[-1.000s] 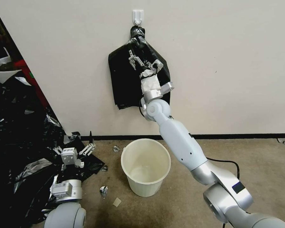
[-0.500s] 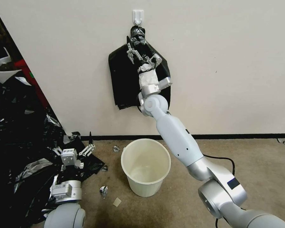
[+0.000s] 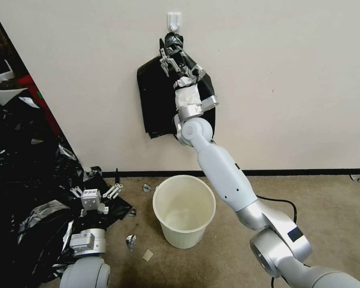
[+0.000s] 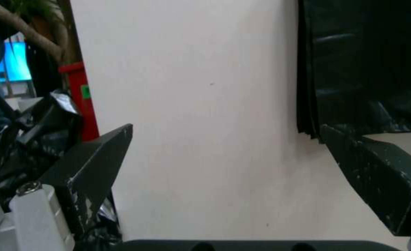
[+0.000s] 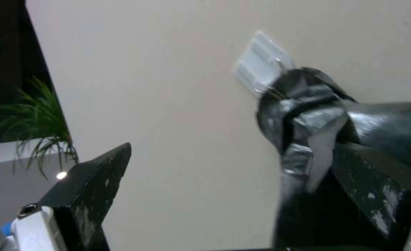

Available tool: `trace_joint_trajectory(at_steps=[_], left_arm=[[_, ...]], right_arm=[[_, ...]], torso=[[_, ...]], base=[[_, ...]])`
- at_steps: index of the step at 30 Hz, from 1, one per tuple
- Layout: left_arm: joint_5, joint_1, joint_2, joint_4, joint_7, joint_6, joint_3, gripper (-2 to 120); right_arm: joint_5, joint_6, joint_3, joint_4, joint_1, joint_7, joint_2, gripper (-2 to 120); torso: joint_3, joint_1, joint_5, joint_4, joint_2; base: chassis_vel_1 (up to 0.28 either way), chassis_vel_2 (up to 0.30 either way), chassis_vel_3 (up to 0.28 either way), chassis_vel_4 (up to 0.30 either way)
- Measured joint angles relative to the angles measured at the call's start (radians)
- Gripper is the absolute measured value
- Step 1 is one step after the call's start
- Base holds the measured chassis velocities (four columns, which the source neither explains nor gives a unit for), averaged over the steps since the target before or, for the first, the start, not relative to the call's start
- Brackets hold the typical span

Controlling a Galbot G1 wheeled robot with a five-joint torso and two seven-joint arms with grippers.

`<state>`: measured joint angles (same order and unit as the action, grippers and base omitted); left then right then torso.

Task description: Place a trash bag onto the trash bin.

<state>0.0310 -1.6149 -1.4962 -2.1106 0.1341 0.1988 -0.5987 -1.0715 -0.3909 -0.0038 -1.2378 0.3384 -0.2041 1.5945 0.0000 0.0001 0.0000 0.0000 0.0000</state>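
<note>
The trash bin, a cream-white round pail, stands upright on the carpet below the wall hook. A thick flat black bundle hangs from that hook by its gathered, taped neck. The trash bags are in view as this bundle. My right gripper is raised to the neck and open; the neck lies between its fingers, close against one finger. My left gripper is open and holds nothing, low at the left above black plastic scraps. In the left wrist view the bundle's lower edge shows beyond that gripper.
A large heap of black plastic scraps covers the floor at the left. A white bowl-shaped vessel and a red object stand behind it. Small foil scraps lie near the bin. A black cable runs behind my right arm.
My right gripper has climbed up the hanging bundle from its upper face to the gathered neck under the hook. The left gripper has shifted slightly to the right.
</note>
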Motion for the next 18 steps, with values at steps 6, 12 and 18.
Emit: trace_joint_trajectory(at_steps=[6, 12, 18], left_arm=[[0.002, 0.000, 0.000, 0.000, 0.002, 0.003, -0.001, 100], [0.008, 0.000, -0.005, 0.011, 0.006, 0.010, -0.001, 100], [0.013, -0.001, -0.009, 0.017, 0.008, 0.015, -0.001, 100]], right_arm=[[-0.001, 0.000, 0.007, 0.031, -0.002, 0.003, -0.002, 100], [-0.008, 0.002, 0.010, 0.031, -0.014, 0.002, -0.003, 100], [-0.010, 0.002, 0.006, 0.017, -0.025, 0.002, 0.003, 94]], torso=[[0.000, 0.000, 0.0000, 0.0000, 0.000], [0.000, 0.000, 0.0000, -0.0001, 0.000], [0.000, 0.000, 0.0000, -0.0001, 0.000]], base=[[0.000, 0.000, 0.000, 0.000], [0.000, 0.000, 0.000, 0.000], [0.000, 0.000, 0.000, 0.000]])
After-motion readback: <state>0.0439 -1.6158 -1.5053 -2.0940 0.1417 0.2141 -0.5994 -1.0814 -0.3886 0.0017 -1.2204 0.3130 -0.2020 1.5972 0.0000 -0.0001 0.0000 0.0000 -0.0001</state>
